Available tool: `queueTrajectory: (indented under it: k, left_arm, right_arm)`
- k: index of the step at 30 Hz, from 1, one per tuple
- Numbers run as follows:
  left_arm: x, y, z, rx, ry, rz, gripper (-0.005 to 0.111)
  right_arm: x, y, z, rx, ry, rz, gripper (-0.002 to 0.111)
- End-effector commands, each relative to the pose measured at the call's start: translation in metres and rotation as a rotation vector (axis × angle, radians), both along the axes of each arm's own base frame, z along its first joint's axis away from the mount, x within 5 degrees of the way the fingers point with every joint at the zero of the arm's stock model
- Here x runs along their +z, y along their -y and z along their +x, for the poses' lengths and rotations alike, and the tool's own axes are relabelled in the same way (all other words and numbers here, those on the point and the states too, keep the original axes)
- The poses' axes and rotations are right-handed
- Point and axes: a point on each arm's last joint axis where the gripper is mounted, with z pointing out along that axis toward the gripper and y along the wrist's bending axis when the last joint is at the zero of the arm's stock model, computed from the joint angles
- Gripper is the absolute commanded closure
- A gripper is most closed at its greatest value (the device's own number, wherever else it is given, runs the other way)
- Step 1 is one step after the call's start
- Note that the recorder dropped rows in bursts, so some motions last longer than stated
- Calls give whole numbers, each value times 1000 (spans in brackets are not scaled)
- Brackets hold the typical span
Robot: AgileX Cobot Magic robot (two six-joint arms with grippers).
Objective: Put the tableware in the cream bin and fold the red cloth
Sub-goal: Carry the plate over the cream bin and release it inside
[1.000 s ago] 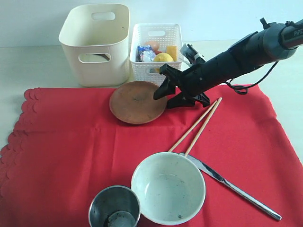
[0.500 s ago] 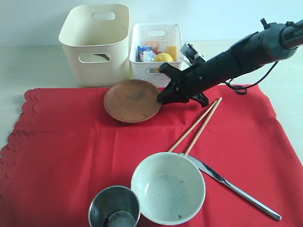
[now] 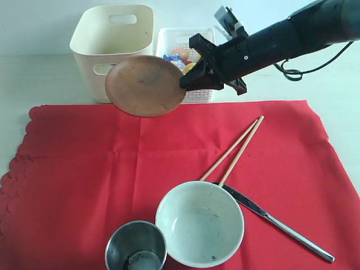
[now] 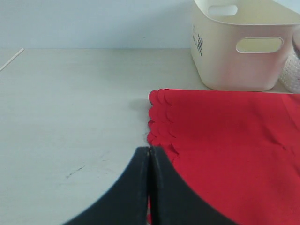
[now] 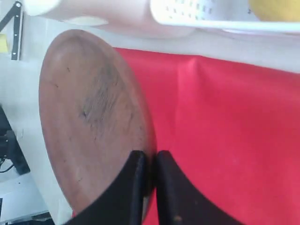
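Note:
My right gripper (image 3: 187, 84) (image 5: 150, 157) is shut on the rim of the brown round plate (image 3: 145, 85) (image 5: 93, 117), holding it tilted in the air above the red cloth (image 3: 84, 163), in front of the cream bin (image 3: 112, 39). On the cloth lie the wooden chopsticks (image 3: 233, 147), the steel knife (image 3: 275, 222), the pale green bowl (image 3: 199, 223) and the steel cup (image 3: 135, 246). My left gripper (image 4: 149, 152) is shut and empty, over the table beside the cloth's scalloped edge (image 4: 159, 117), with the cream bin (image 4: 243, 47) further off. No spoon shows.
A white perforated basket (image 3: 197, 94) with food items stands right of the cream bin, partly behind the plate and my right arm (image 3: 281, 39). Bare pale table (image 3: 34, 79) lies left of and behind the cloth.
My right gripper closed on the plate's rim, then lifted it off the cloth, up and leftward toward the cream bin. The left gripper stayed shut.

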Motion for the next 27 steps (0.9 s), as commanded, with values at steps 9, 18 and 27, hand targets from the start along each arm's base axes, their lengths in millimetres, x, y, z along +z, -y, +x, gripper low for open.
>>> queueTrajectory:
  k: [9, 18, 27]
  left_arm:
    - [0, 0, 0, 4, 8, -4, 107]
    - [0, 0, 0, 3, 8, -3, 107]
    - [0, 0, 0, 4, 8, -5, 107]
  right_arm:
    - [100, 5, -16, -52, 189, 106, 108]
    - [153, 8, 13, -244, 321, 136, 108]
    - [149, -16, 48, -256, 333, 103, 108]
